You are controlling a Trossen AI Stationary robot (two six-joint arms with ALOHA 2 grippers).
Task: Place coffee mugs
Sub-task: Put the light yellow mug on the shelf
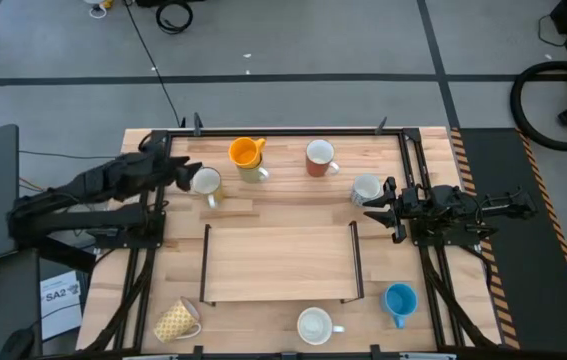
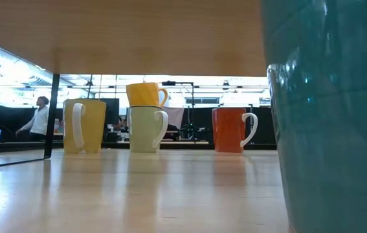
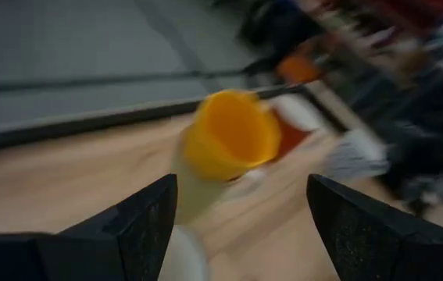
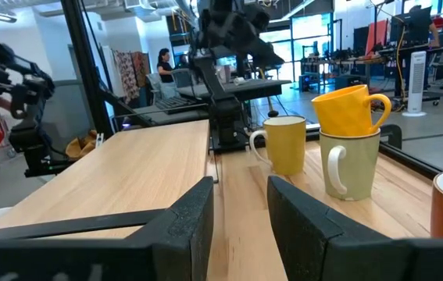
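Orange mug (image 1: pixel 246 152) sits stacked on a cream mug (image 1: pixel 255 170) at the table's far edge. Left gripper (image 1: pixel 189 175) gapes wide beside a yellowish mug (image 1: pixel 206 183). Right gripper (image 1: pixel 375 207) is narrowly parted, holding nothing. A floor sheet (image 1: pixel 58 300) reads "SA2".

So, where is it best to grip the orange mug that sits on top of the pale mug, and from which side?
Probably by the rim of the orange mug, from above. It leans in the pale mug with its mouth open upward, so one finger could go inside. Its handle sticks out sideways.
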